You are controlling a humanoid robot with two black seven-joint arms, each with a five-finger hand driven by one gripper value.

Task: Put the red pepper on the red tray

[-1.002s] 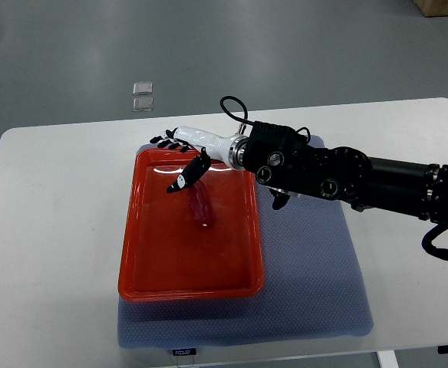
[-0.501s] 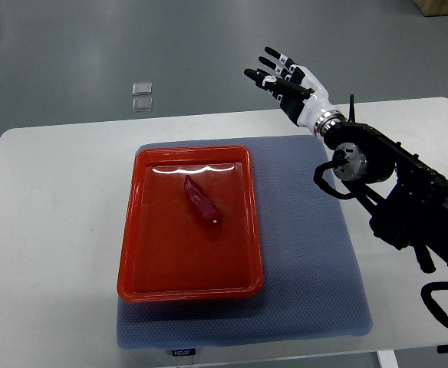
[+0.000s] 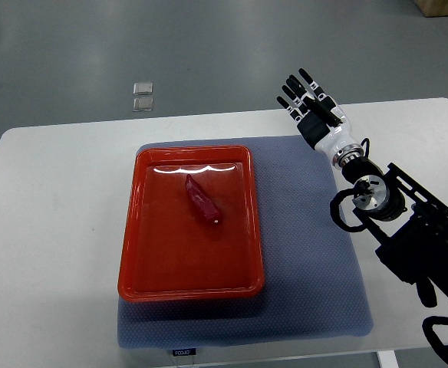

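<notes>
A dark red pepper [image 3: 202,201] lies inside the red tray [image 3: 155,264], in its upper middle, tilted with its tip toward the upper left. My right hand [image 3: 310,102] is raised over the table's far edge, well to the right of the tray, its fingers spread and holding nothing. Its black arm [image 3: 408,238] runs down to the lower right corner. No left arm shows.
The tray rests on a blue-grey mat [image 3: 308,268] on a white table [image 3: 47,230]. Two small clear squares [image 3: 142,96] lie on the grey floor beyond the table. A brown box corner [image 3: 445,6] shows at the top right.
My right hand let the pepper go over the tray earlier and pulled away to the right; since half a second ago it has moved slightly down and right. The pepper stays put.
</notes>
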